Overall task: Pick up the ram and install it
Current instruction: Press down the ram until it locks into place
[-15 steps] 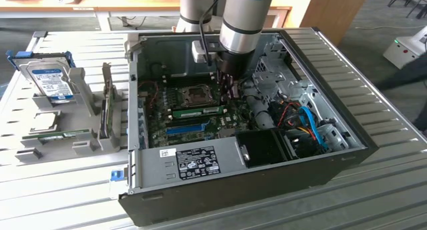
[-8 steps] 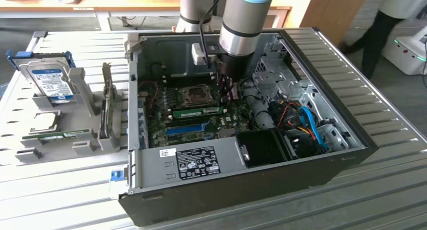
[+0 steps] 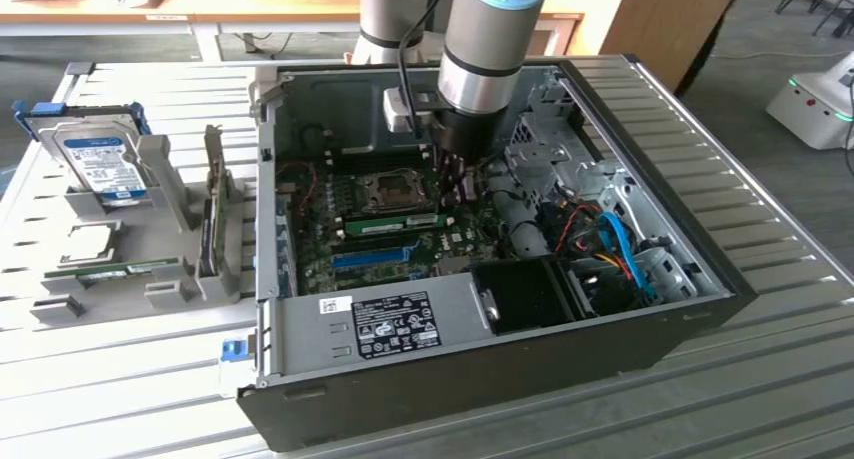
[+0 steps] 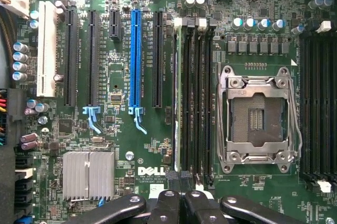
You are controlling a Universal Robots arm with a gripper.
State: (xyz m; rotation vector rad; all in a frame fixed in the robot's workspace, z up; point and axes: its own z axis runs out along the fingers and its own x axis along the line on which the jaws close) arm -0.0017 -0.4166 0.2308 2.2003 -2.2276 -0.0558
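**benchrat:** Ram [image 3: 400,222] placement check, anyone? I read it as standing on edge in a slot on the board [image 4: 121,145], between the CPU socket [image 4: 258,113] and the blue slot [image 4: 136,50]. In the wrist view it's the thin edge in the memory slot nearest the blue slot [image 4: 178,103], with white clips at the ends.

**solderjoe:** Same read. The arm hangs straight down into the open case [image 3: 441,379], and the pincer [image 4: 181,199] is pressed together, with nothing between the fingers. It sits right over that slot's end. My guess is that closed fingers make a blunt tip for pushing the stick down, but I can't tell if it's touching or if the clips have latched.

**benchrat:** Makes sense that the case lies on its side with the panel off. That way the board faces up and the arm gets a straight vertical approach.

**solderjoe:** Yep. And on the exterior view's left there's a grey rack [image 3: 160,289] with cradles. A hard drive [image 3: 107,164] stands upright in one, and another green stick [image 3: 114,271] lies low in the front one. I figure the cradles keep parts at fixed spots for grabbing.

**benchrat:** What's the counter [image 3: 747,379]?

**solderjoe:** Ribbed metal, pale grey, with slats running across. The case sits square on it and the rack is just beside.

**benchrat:** And the room?

**solderjoe:** Looks like a lab. There's a wooden desk [image 3: 267,4] behind, grey floor, and a white machine with a green light [image 3: 817,99] off at the exterior view's right.
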